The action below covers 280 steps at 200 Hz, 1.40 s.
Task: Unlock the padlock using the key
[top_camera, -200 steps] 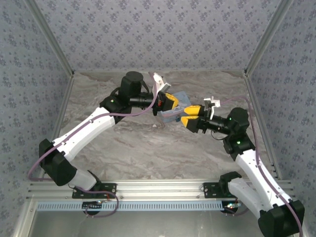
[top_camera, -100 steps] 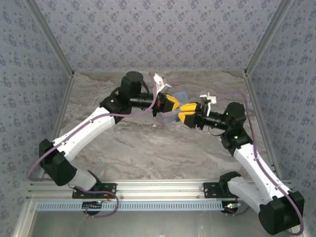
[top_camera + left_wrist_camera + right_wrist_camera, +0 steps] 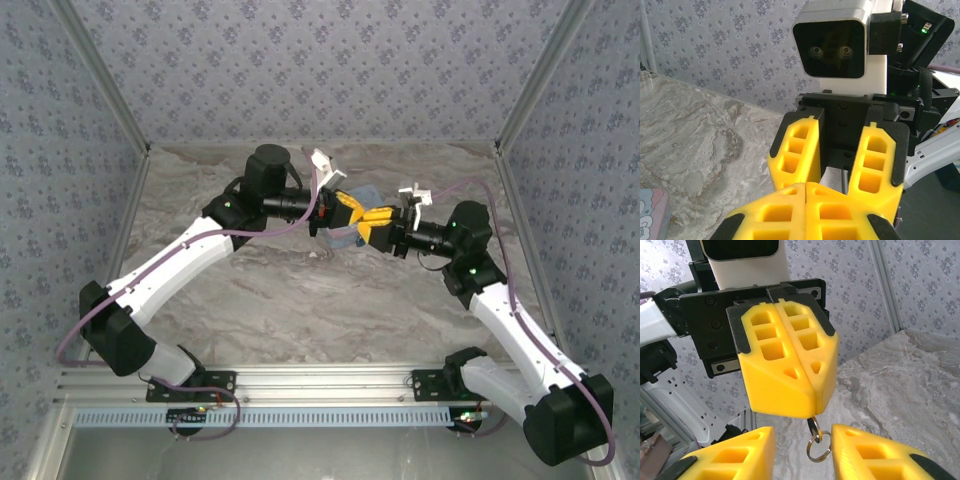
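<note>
Yellow-fingered left gripper pinched shut on small dark metal key, silver ring dangling below. Yellow-fingered right gripper open, jaws flanking the ring.

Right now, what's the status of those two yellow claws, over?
Left gripper shut on the key, ring dangling. Right gripper open, straddling the ring. Tin below, not blocking.
</note>
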Motion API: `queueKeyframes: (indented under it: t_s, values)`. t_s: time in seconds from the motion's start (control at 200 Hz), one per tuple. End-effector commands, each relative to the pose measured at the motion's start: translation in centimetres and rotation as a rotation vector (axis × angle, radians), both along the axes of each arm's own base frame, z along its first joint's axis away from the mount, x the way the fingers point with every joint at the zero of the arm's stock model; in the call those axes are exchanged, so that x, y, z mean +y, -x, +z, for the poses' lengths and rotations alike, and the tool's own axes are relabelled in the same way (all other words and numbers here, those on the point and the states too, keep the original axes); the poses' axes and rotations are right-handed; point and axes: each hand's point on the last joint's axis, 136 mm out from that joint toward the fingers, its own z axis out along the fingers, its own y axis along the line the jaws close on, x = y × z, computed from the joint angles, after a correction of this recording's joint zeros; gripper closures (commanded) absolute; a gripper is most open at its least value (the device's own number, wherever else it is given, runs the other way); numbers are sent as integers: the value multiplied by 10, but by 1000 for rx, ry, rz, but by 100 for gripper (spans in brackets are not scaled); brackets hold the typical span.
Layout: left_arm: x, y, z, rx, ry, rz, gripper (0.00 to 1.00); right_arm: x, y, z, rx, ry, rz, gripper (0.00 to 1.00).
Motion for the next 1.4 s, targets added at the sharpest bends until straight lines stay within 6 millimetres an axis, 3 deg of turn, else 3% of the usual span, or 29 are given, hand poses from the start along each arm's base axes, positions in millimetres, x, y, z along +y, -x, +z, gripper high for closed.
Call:
queueKeyframes:
  t_s: [0.0,0.455,0.635,0.695,0.8,1.014,1.169,1.289,1.394]
  values:
    - [-1,2,17,-32,41,-23,100,2,2,19,-64,-16,6,72]
    - [-1,2,16,-34,37,-18,100,1,0,14,-47,-9,-10,100]
    - [0,0,17,-38,36,-2,93,-1,-2,7,-26,1,-33,100]
    - [0,-3,17,-40,35,14,82,-2,-4,3,-11,11,-46,100]
    - [5,-14,17,-51,27,94,50,-3,-6,-7,22,29,-64,100]
    - [39,-53,14,-59,35,390,27,-14,-12,-41,134,67,-161,100]
    - [78,-95,-18,66,9,645,20,-25,-15,-70,242,76,-244,100]
    - [102,-122,-66,231,-44,801,16,-32,-13,-87,291,67,-284,100]
    - [102,-133,-112,377,-86,845,15,-36,-10,-96,315,63,-313,100]
